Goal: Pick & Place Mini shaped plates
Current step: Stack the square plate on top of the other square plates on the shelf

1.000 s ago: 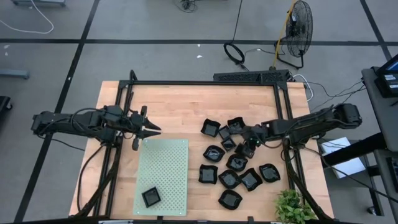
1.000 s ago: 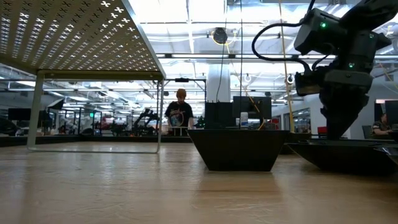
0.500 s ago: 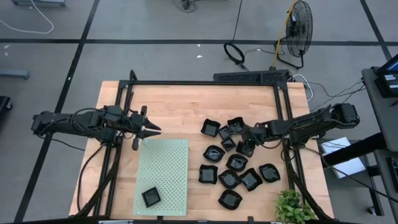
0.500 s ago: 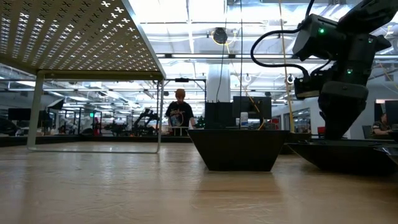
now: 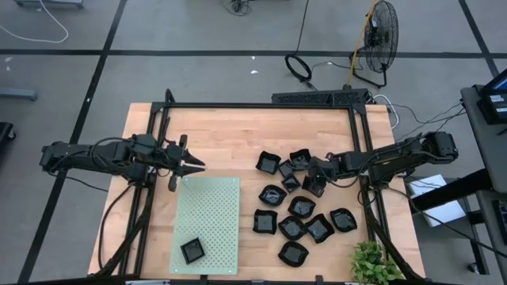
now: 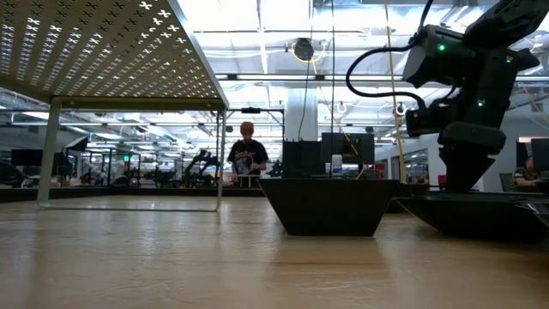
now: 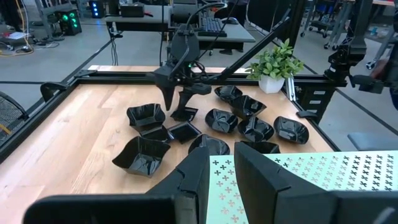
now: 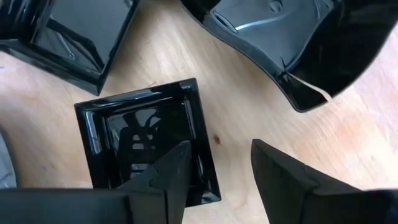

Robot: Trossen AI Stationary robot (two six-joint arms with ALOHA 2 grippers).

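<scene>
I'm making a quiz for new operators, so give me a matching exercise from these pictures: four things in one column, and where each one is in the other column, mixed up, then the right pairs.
Things:
1. left gripper
2. right gripper
3. lone plate
4. potted plant

Places:
A. at the table's near right corner
B. lying on the green mat, near its front end
C. among the cluster of black plates, over a small square one
D. at the mat's far left corner, away from the plates

Pairs: 1-D, 2-C, 3-B, 4-A
</scene>
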